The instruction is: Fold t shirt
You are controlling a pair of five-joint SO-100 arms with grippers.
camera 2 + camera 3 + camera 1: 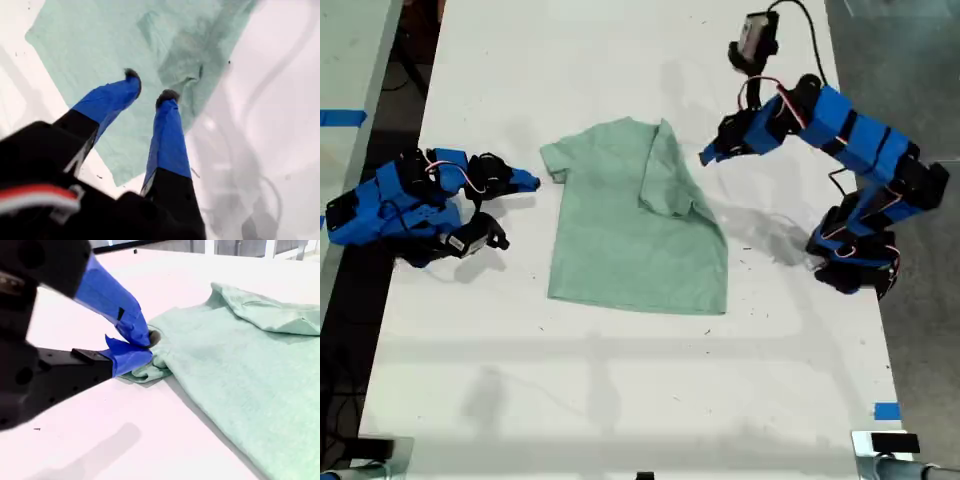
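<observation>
The pale mint-green t shirt (635, 235) lies flat on the white table (620, 400). One side is folded inward over its body; in the exterior view this is the right side. My first gripper (705, 157) hovers open above that folded edge. Its two blue fingers (167, 135) stand apart over the cloth (100, 40) with nothing between them. My second gripper (533, 182) lies low on the table at the exterior view's left. Its blue fingertips (137, 340) are shut on nothing, just beside the bunched edge of the t shirt's sleeve (150, 371).
Blue tape marks sit at the table's edge (886, 411) and on the neighbouring surface (342, 117) at the exterior view's left. The first arm's base (855, 260) stands at the exterior view's right. Dark floor borders the table on both sides.
</observation>
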